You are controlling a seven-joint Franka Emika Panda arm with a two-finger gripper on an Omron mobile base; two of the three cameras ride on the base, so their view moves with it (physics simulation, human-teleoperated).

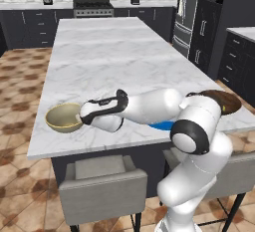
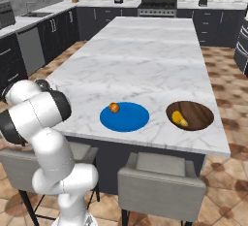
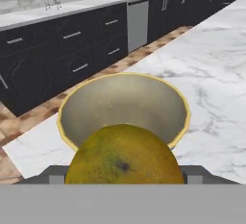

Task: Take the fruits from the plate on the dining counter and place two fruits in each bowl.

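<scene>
You are holding the round yellow-green fruit in the wide-spread pincer just beside the deep tan-yellow bowl, at its 3 o'clock, ready to be dropped inside.

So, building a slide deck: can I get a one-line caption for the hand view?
Yellow-green fruit held in the jaws, just short of the empty tan bowl on the marble dining counter.
</scene>
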